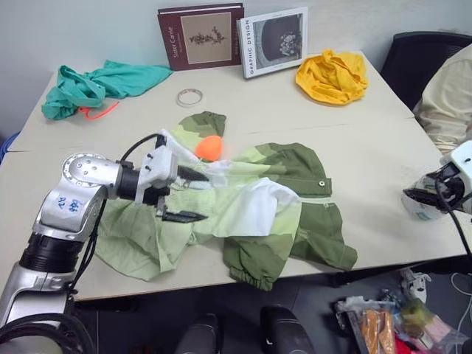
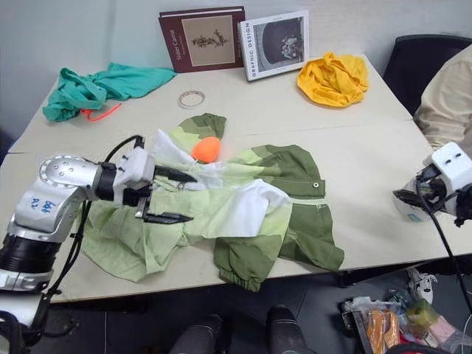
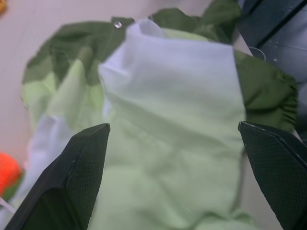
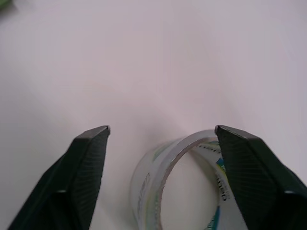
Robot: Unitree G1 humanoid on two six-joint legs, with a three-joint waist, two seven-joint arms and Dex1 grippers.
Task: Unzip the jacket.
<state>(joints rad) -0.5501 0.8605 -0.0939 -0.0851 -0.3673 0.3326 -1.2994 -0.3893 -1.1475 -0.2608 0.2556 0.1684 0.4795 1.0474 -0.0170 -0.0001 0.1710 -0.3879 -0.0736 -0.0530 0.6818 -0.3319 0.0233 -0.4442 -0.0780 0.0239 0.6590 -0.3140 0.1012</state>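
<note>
The left gripper (image 1: 193,195) hangs with its jaws wide apart and empty over the crumpled middle of the jacket (image 1: 254,210), its black fingers (image 3: 79,167) framing the white and pale green panels without clamping any cloth. The right gripper (image 4: 160,143) has its jaws less wide apart, holding nothing, over a roll of clear tape (image 4: 180,184) that sits at the desk's edge at about 3 o'clock from the jacket, well apart from it. The jacket lies bunched near the front edge of the desk (image 1: 369,155), one olive sleeve with its elastic cuff at 5 o'clock, almost at the rim. I judge the main risk is that the left jaws close on a loose fold rather than the zipper line, which I cannot pick out in the creases; a pull then drags the whole garment toward the edge. An orange ball (image 1: 209,147) rests on the cloth at 12 o'clock of the left jaws and could roll off if the fabric shifts. The right jaws could knock the tape off the desk. Open room lies at 1 to 2 o'clock, between the jacket and a yellow cloth (image 1: 333,77); a person's sleeve (image 1: 450,96) is close at 3 o'clock.
</note>
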